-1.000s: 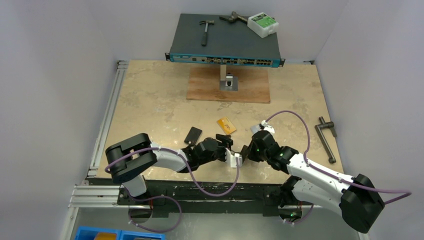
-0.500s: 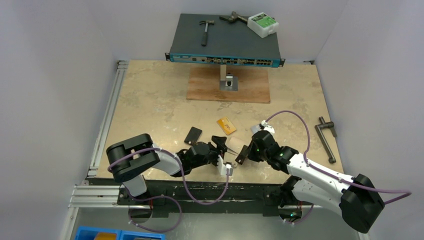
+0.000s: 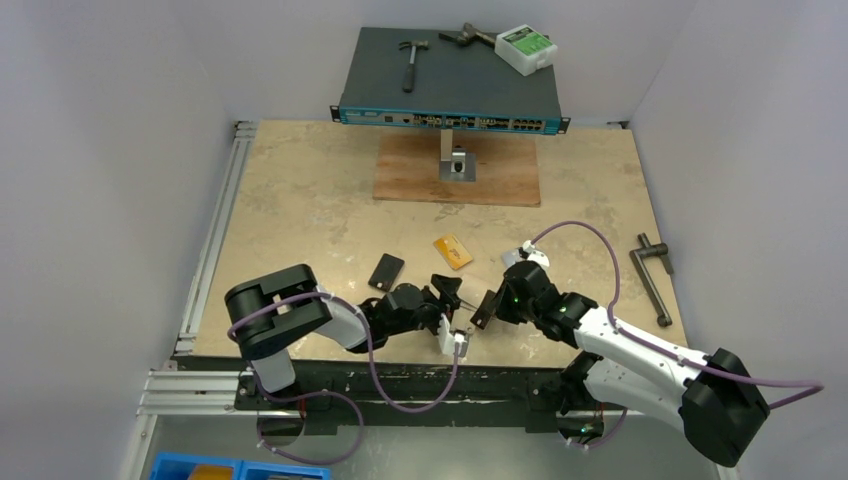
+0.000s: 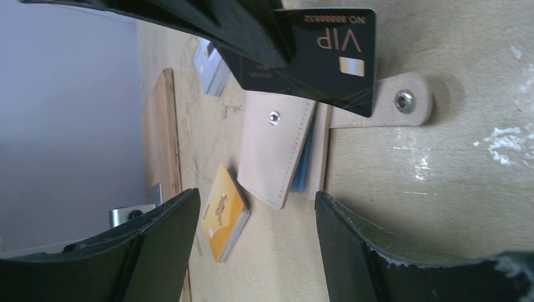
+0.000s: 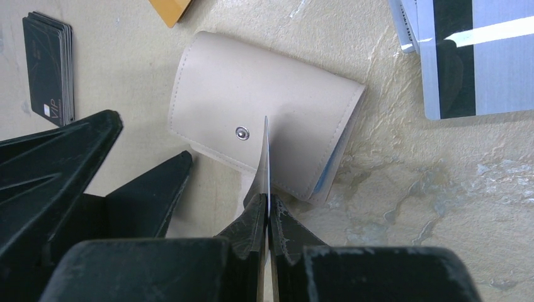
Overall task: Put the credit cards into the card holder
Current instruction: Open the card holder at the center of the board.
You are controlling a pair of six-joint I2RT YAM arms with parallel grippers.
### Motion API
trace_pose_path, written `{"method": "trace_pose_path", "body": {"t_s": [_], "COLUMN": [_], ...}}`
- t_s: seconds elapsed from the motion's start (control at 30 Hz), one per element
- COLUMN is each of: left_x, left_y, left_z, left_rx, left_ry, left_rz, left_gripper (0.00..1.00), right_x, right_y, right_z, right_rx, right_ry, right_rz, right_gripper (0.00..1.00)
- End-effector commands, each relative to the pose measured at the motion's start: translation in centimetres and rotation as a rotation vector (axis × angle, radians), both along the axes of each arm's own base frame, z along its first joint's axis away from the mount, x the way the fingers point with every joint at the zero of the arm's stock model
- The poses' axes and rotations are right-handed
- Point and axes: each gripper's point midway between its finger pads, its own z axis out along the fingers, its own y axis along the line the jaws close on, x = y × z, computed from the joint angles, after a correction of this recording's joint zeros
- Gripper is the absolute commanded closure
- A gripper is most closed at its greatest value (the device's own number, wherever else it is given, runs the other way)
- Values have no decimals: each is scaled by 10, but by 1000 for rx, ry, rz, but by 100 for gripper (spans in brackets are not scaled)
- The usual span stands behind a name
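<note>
I work on a mottled beige tabletop [image 3: 300, 200] closed in by pale grey walls [image 3: 120, 150]. The folded beige-tan card holder [image 5: 264, 107] lies flat on it beneath my fingertips, its snap tab [image 4: 403, 100] unfastened. My left gripper [image 4: 255, 198] stands spread and empty above it. My right gripper [image 5: 267, 211] pinches a black VIP card [image 4: 321, 56] over the holder, edge-on to my own wrist camera; I cannot tell whether the two touch. From overhead my grippers partly hide the holder. The silver-grey cards [image 5: 466, 56] and the orange-yellow card [image 5: 169, 7] are cut off by the frame in my right wrist view.
</note>
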Motion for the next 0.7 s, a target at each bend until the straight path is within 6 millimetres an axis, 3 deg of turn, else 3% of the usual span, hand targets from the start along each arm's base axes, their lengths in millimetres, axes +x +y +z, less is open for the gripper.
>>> {"method": "trace_pose_path", "body": {"t_s": [0.0,0.27,0.67], "left_x": [1,13,8], "left_y": [-11,-16,-1], "left_z": [4,20,12], "left_rx": [-18,-69,-43], "left_ry": [-32,-46,-54], "left_rz": [-32,12,4], "left_gripper": [33,34,32], "right_x": [-8,-8,-9], "right_y": [-9,-9,-9], "right_z": [-9,-10,-11], "right_rx": [-43,-42,-42], "right_ry": [27,24,26], "right_rz": [13,11,17], "right_gripper": [100,100,100]}}
